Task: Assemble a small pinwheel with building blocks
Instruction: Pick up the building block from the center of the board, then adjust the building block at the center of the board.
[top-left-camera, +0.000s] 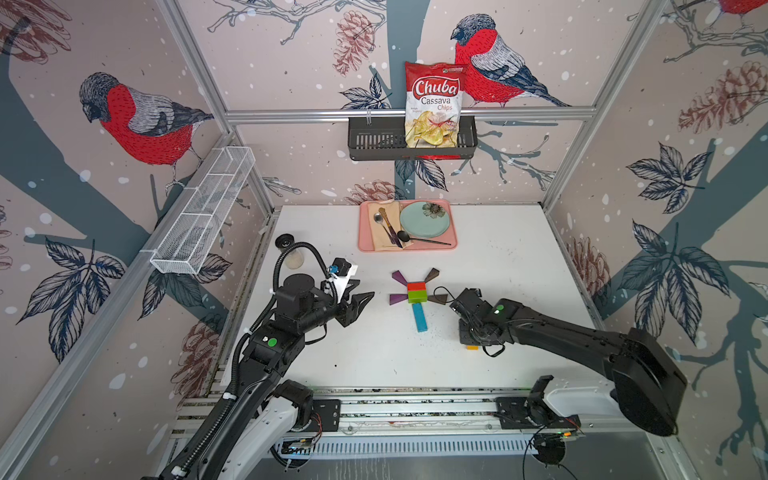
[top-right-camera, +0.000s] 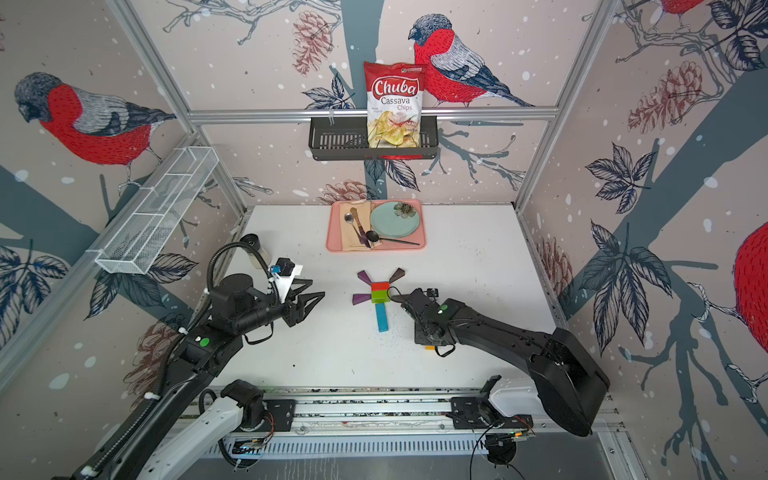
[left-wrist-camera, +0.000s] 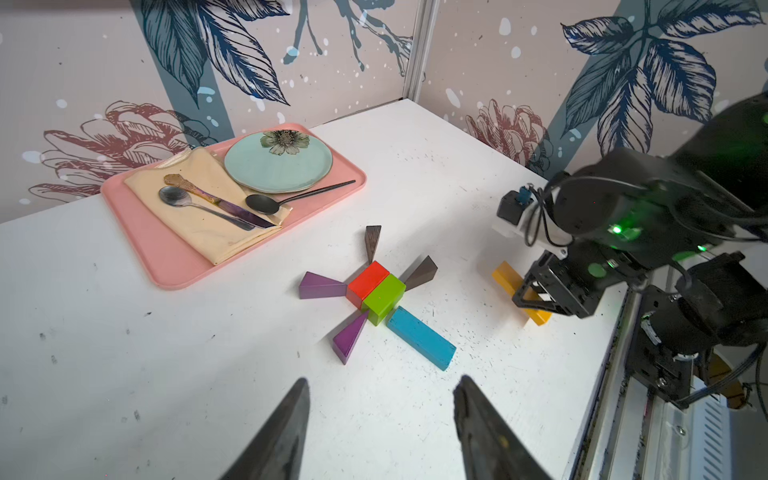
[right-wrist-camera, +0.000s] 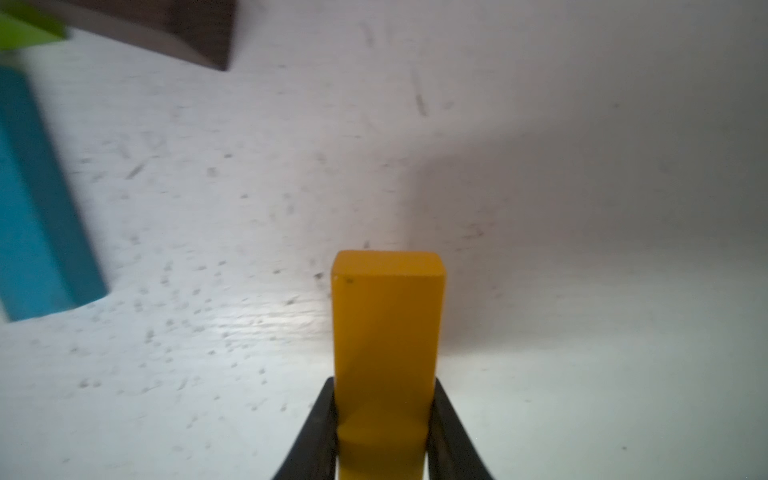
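We read "Chuba Cassava Chips" on the red-and-white crinkled snack bag standing in the black slotted metal basket on the back wall; its smaller print is too fine for us to read. The right gripper pinches the yellow wooden bar, both black fingers pressed against its long sides, low over the white tabletop. We cannot tell whether the bar touches it. The left gripper hangs about half open, holding nothing, pointed towards the pinwheel. That flat figure lies mid-table between the arms: red and green hub, four wedges, blue wooden bar as stem. The yellow bar sits apart, on the right arm's side.
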